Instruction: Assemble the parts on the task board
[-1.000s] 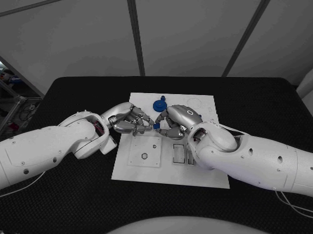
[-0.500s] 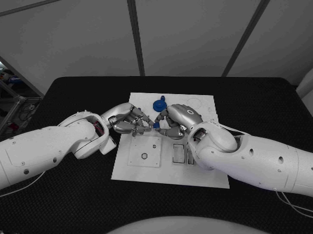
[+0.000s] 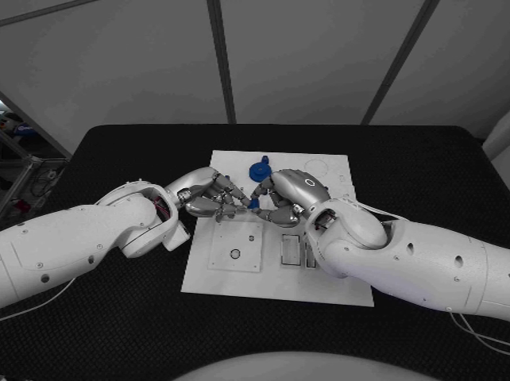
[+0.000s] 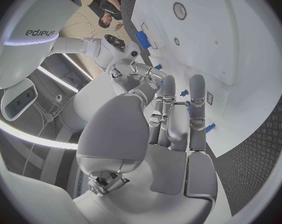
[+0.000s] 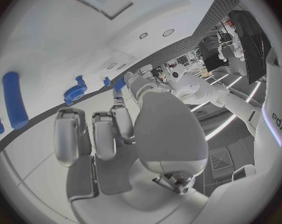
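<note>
Two silver hands, left hand (image 3: 210,195) and right hand (image 3: 280,198), meet over flat white task board (image 3: 324,282).

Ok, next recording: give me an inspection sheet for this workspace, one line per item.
Surface: black table, bare round the board.
Job's things: white rectangular task board in the middle; round blue plastic part near its far edge; a small blue piece between the hands.
Clutter: nothing seen.
Hands: left robot hand and right robot hand meet fingertip to fingertip over the board; who holds the piece is unclear.
Cables: white cable by the right arm.
Surroundings: grey panelled wall.
</note>
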